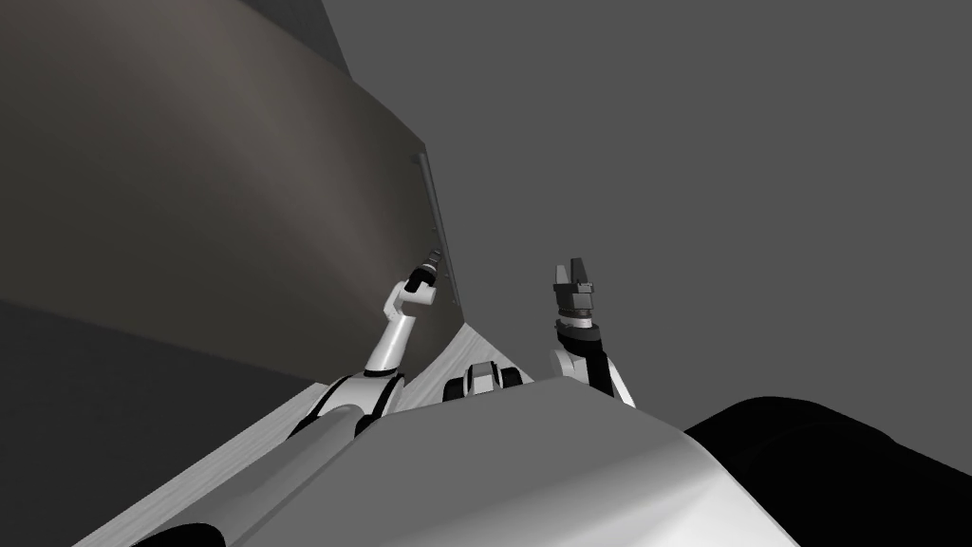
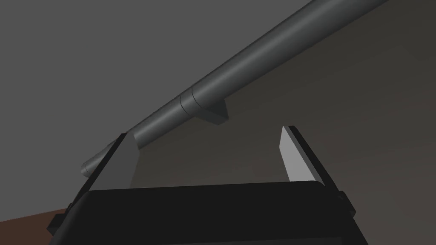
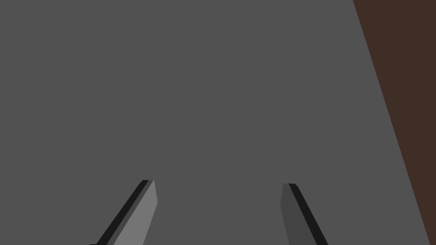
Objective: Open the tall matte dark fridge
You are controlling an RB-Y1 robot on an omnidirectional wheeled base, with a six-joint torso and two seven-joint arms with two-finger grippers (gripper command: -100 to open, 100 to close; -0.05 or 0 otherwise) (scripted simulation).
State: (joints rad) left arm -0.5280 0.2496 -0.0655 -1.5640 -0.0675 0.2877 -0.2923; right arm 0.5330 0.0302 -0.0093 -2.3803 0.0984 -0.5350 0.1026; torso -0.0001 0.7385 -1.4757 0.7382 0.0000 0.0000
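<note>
Dark bar handle of fridge just beyond open left pincer; right pincer open too, apart at right.

Fridge at ten o'clock shows matte charcoal with a faint brown cast. Handle: plain dark grey. Left end effector: pale grey fingers, black body. Wall at two o'clock, flat mid grey, with a brown strip beside it.

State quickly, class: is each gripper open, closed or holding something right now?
Left gripper: open, at the dark bar handle, not gripping it.
Right gripper: open, holding nothing.
</note>
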